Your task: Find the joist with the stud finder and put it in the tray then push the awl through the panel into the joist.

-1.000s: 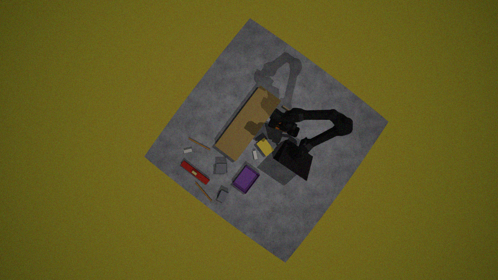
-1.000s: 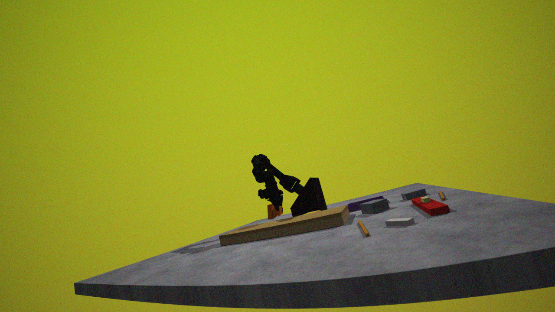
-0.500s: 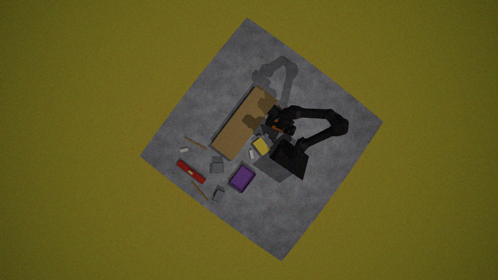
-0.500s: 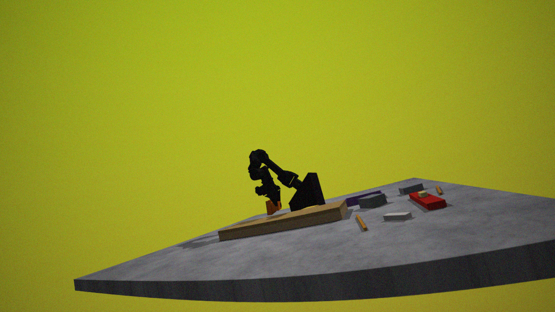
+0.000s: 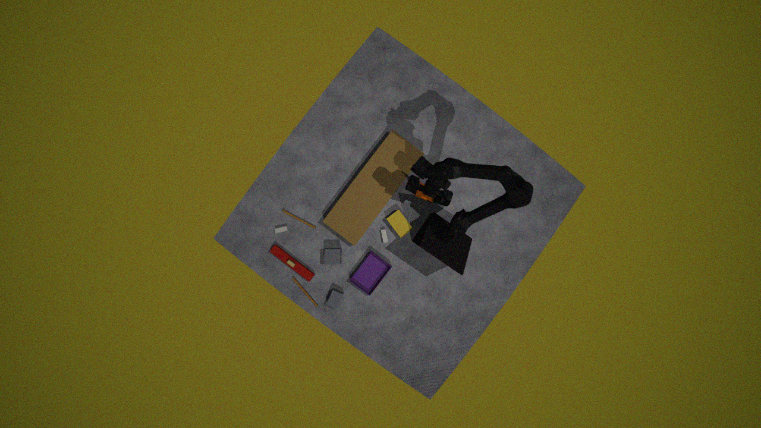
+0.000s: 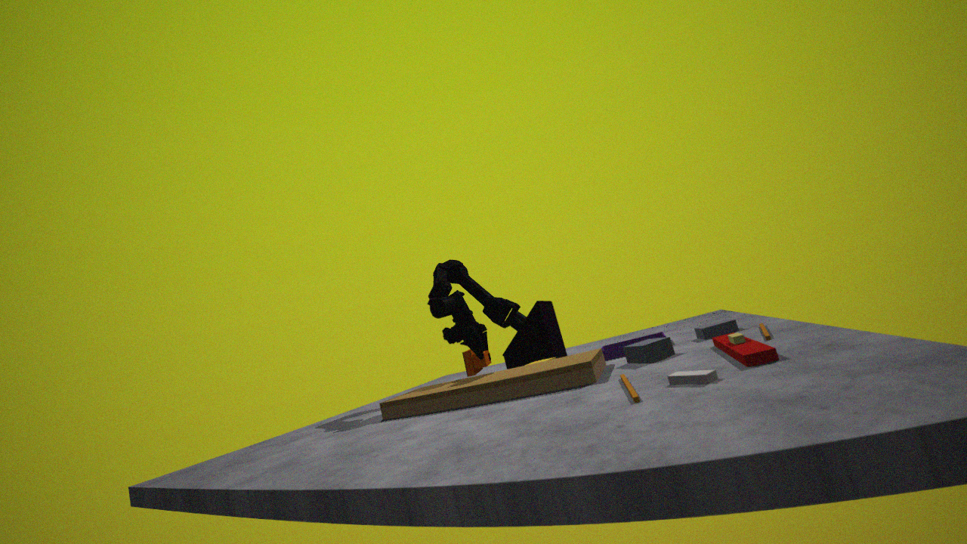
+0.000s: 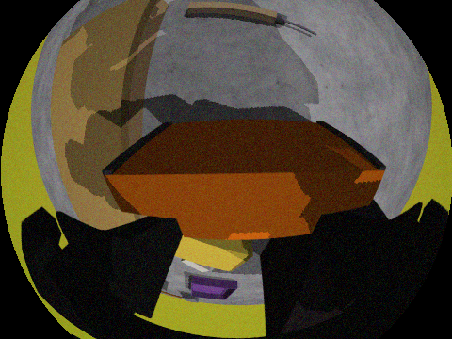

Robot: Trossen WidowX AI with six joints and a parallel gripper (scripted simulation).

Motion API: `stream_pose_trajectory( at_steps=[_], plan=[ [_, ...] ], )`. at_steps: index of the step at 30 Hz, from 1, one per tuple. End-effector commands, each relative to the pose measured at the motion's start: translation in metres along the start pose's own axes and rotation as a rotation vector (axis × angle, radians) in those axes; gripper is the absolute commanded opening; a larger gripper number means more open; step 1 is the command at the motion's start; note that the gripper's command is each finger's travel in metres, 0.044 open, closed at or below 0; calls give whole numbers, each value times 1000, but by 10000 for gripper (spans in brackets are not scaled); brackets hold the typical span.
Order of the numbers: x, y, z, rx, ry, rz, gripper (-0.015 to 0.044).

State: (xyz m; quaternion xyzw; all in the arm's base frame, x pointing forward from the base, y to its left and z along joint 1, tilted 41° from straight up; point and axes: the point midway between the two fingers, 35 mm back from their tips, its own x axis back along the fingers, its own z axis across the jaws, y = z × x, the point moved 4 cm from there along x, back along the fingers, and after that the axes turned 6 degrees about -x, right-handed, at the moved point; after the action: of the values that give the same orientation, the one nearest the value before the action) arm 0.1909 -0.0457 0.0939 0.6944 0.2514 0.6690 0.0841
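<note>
My gripper [image 5: 424, 192] [image 6: 477, 356] [image 7: 249, 210] is shut on the orange stud finder [image 5: 425, 197] [image 6: 472, 363] [image 7: 202, 193], with a dark finger at each side of it. It holds it raised beside the long edge of the tan floor panel [image 5: 361, 202] [image 6: 500, 388] [image 7: 61, 94]. The arm's shadow falls across the panel. The awl [image 7: 231, 13] lies on the table at the top of the wrist view, with a tan handle and thin shaft; the arm seems to hide it in the top view. The purple tray [image 5: 370, 272] [image 6: 613, 349] [image 7: 207, 286] looks empty. No joist shows.
A yellow block [image 5: 398, 223] [image 7: 207, 254] and a small white block [image 5: 384, 235] lie between panel and arm base. Two grey blocks [image 5: 332, 255] [image 5: 334, 298], a red bar [image 5: 303, 271] [image 6: 750, 351], two thin orange sticks [image 5: 299, 219] [image 5: 304, 290] and another white block [image 5: 280, 229] lie beyond the panel's end.
</note>
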Motion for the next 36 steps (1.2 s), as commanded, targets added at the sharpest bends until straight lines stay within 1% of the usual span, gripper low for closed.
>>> stream_pose_trajectory(
  at_steps=[1,36],
  plan=[
    [1,2,1,3,-1,23,0],
    [-1,16,2,9,-22,230,0]
  ],
)
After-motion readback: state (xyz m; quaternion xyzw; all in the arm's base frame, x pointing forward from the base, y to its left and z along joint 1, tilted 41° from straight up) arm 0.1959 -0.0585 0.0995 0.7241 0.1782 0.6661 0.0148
